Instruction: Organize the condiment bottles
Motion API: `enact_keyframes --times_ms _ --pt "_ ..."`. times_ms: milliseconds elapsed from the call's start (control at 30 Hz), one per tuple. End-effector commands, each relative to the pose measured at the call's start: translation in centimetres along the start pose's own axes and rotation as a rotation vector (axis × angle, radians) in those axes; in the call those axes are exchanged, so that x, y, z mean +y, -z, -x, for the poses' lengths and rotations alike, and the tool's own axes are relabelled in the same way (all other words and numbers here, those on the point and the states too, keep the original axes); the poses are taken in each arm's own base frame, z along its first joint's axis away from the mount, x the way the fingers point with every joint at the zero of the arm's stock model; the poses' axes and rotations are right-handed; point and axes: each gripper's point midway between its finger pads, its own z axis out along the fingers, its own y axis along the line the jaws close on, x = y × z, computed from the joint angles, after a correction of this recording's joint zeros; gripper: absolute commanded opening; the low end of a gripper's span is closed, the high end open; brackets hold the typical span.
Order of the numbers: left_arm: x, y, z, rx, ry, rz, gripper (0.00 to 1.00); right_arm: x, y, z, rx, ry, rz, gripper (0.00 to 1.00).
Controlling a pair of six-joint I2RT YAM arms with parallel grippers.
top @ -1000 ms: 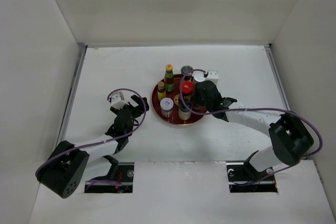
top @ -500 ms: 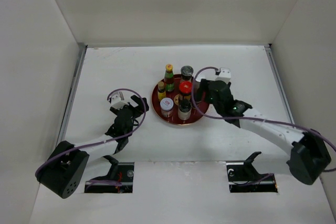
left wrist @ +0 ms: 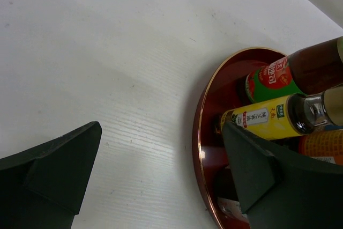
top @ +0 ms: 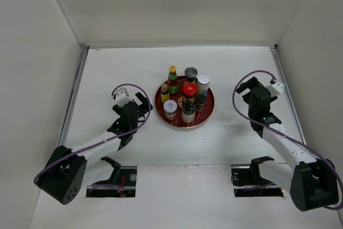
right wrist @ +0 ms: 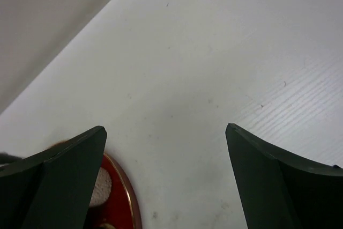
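The condiment bottles stand together on a round dark-red tray [top: 210, 105]. Among them are a slim yellow-capped bottle [top: 172, 79], a grey-capped shaker [top: 191, 74], a white cylinder [top: 203, 84], a red-lidded jar [top: 188, 90] and a small dark-capped jar [top: 200, 102]. My left gripper [top: 141, 103] is open just left of the tray. In the left wrist view its jaws [left wrist: 161, 127] frame bare table and the tray rim [left wrist: 200, 138], with a yellow-labelled bottle [left wrist: 262, 119] behind the right finger. My right gripper [top: 247, 89] hangs open and empty well to the right of the tray.
White walls close in the table on the left, back and right. In the right wrist view the tray's edge [right wrist: 127, 199] shows at lower left behind my left finger, and a wall runs across the upper left.
My right gripper opened over the tray's right side and pulled away to the right, leaving the bottles standing. My left arm stayed almost still.
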Motion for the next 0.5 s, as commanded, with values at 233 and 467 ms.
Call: enact_keyframes --times_ms 233,467 --pt "0.8 1.8 2.0 0.042 -0.018 0.058 1.0 1.9 -1.0 -3.7 0.032 -0.139 0.111 1.0" --pt "1.3 2.3 1.6 0.076 -0.051 0.092 1.0 2.4 -0.6 -5.6 0.069 -0.133 0.158 1.0"
